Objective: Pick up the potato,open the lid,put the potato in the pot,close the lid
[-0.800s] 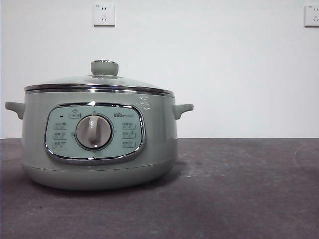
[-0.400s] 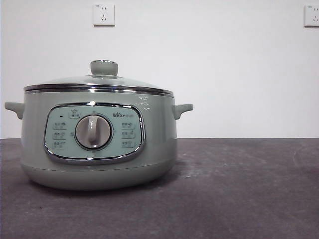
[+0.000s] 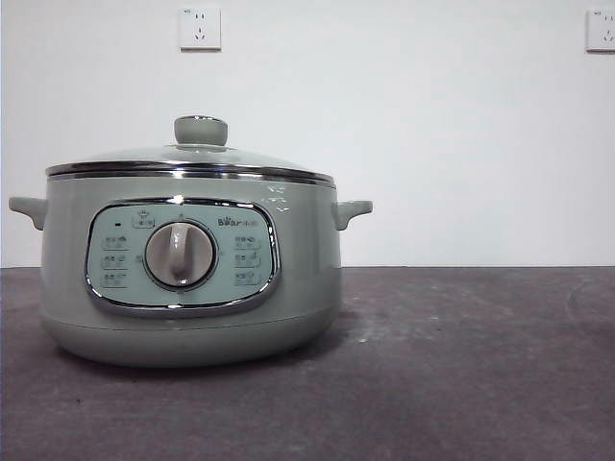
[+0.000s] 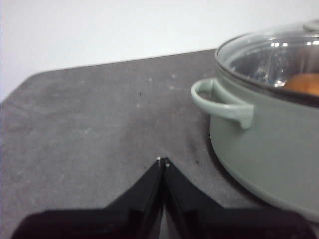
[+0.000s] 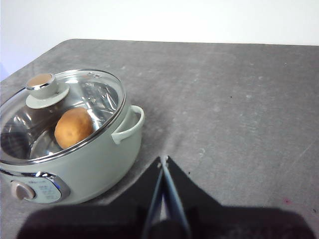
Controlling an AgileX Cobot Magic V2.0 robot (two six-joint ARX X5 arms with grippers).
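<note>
The pale green pot [image 3: 192, 279] stands on the dark table at the left in the front view, its control panel and dial facing the camera. The glass lid [image 3: 192, 158] with its green knob [image 3: 201, 130] rests shut on the pot's rim. Through the glass, the orange-brown potato [image 5: 73, 128] lies inside the pot [image 5: 84, 164]; a part of the potato [image 4: 304, 83] also shows in the left wrist view. My left gripper [image 4: 163, 161] is shut and empty, above the table beside the pot's handle [image 4: 222, 99]. My right gripper [image 5: 163, 159] is shut and empty, off the pot's other side.
The dark grey table [image 3: 461, 365] stretches to the right of the pot. Two wall sockets [image 3: 200, 29] sit on the white wall behind. Neither arm shows in the front view.
</note>
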